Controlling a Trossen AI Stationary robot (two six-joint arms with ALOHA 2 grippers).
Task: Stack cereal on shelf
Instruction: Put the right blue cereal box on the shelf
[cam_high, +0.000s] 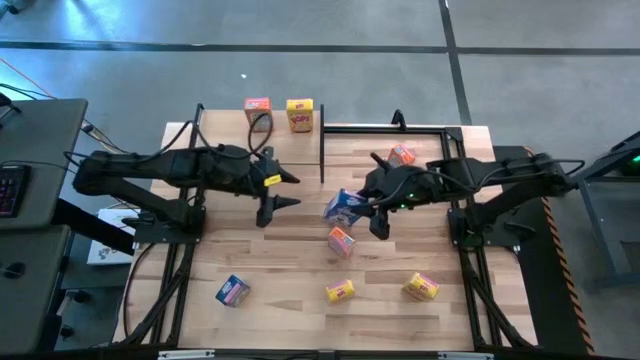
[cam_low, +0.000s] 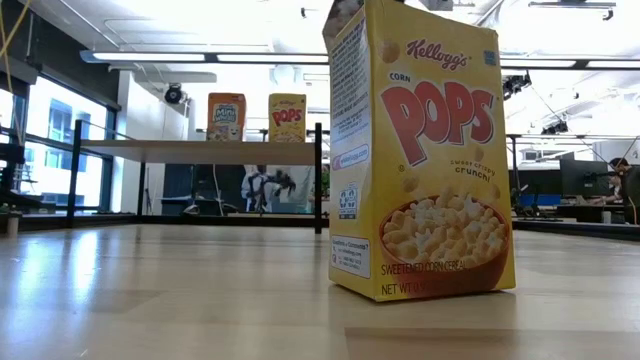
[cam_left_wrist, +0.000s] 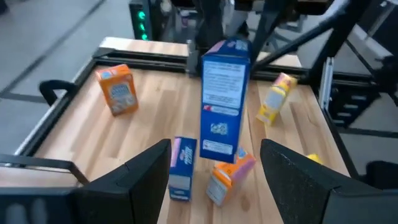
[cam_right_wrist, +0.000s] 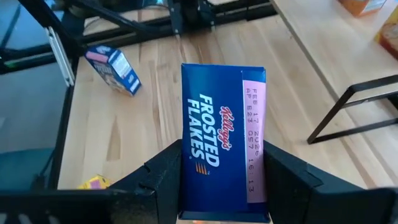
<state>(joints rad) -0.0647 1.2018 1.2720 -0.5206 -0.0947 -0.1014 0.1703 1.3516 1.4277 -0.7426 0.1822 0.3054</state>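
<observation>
My right gripper (cam_high: 368, 208) is shut on a blue cereal box (cam_right_wrist: 222, 137) and holds it above the middle of the table. My left gripper (cam_high: 289, 190) stands open a little to the left of that box, touching nothing. The blue box (cam_left_wrist: 226, 99) shows between and beyond the left gripper's fingers. The shelf (cam_high: 225, 135) stands at the far left. An orange-red box (cam_high: 257, 110) and a yellow box (cam_high: 300, 115) stand upright on it. My right gripper pinches the blue box between its two fingers, one on each long side edge (cam_right_wrist: 186, 163) of the printed face. The fingers come from the table's right, slanting down. The box is lifted clear of the table; its lower end (cam_left_wrist: 219, 152) hangs above the boxes lying there.
Loose boxes lie on the table: orange-red (cam_high: 402, 155) at the far right, orange-red (cam_high: 341, 240) under the held box, blue (cam_high: 232, 290), yellow (cam_high: 340, 291) and yellow (cam_high: 421, 287) near the front edge. One yellow box (cam_low: 420, 160) fills the low view.
</observation>
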